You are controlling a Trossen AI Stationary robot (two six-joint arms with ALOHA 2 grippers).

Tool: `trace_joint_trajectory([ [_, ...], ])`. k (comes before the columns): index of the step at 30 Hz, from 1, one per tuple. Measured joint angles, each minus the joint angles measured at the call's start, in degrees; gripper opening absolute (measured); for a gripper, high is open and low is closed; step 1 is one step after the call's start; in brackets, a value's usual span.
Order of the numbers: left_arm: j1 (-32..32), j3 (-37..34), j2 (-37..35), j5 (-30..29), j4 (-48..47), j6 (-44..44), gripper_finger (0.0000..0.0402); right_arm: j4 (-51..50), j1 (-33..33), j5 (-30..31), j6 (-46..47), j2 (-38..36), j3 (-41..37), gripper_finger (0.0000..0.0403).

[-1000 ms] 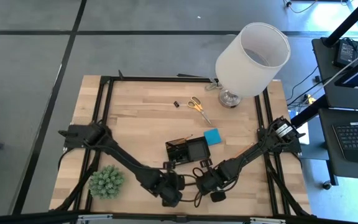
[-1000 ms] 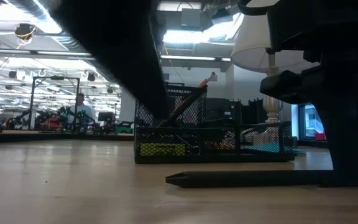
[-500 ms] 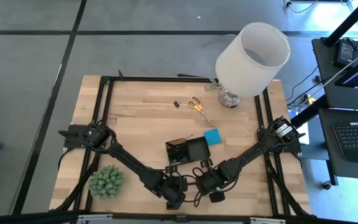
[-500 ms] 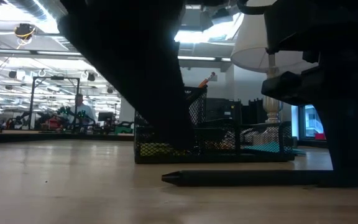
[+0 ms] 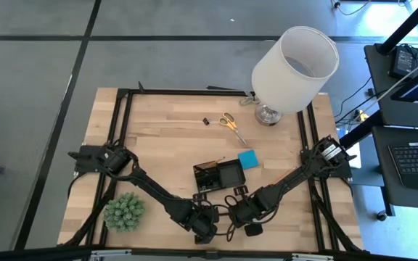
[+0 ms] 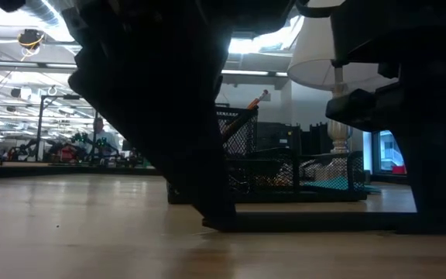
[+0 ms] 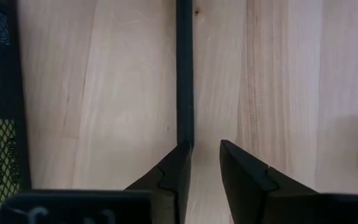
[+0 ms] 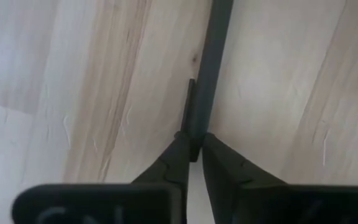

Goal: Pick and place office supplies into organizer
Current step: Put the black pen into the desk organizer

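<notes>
A black pen (image 6: 316,223) lies level along the table's near edge, in front of the organizer (image 5: 220,176), a low black mesh tray with an orange pencil (image 6: 258,101) standing in it. My right gripper (image 8: 196,146) is shut on one end of the pen. My left gripper (image 7: 205,149) is open and low over the pen's other, pointed end (image 6: 207,223), with one finger at that end and the gap beside the pen. A blue pad (image 5: 247,159), yellow scissors (image 5: 231,123) and a small black clip (image 5: 205,121) lie farther back. My right gripper pinches the pen's clip end (image 8: 197,124) between its two fingertips, coming steeply from above. The pen runs straight away from the fingers and lies level on or just above the table. My left gripper has one fingertip (image 7: 180,155) over the pen's pointed end (image 7: 184,134); I cannot tell whether it touches.
A big white lamp (image 5: 294,69) stands at the far right corner. A green spiky ball (image 5: 125,211) sits at the near left. Black frame rails (image 5: 122,145) run along the table's sides. Bare wood lies left of the organizer.
My left gripper has come down toward the table and now stands at the pen's pointed end, in front of the organizer in the low view. The right gripper and the pen have stayed where they were.
</notes>
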Motion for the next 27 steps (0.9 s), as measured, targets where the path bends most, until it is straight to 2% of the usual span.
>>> trace_joint_trajectory([
  [7, 0.1, -0.1, 0.2, -3.0, -1.9, -1.2, 0.0042, 0.2, 0.2, -0.1, 0.2, 0.0, 0.0, 0.0066],
  [12, 0.2, -0.1, 0.2, -3.0, -2.1, -1.3, 0.0036, 0.2, 0.2, -0.1, 0.2, 0.0, 0.0, 0.0078],
  [22, -0.2, 0.2, 0.2, -2.6, -0.6, 3.9, 0.0091, 0.3, 0.2, -0.1, 0.2, 0.0, 0.0, 0.008],
  [27, -0.2, 0.3, 0.2, -3.4, -1.1, 3.6, 0.011, 0.3, 0.2, -0.1, 0.2, 0.0, 0.0, 0.008],
])
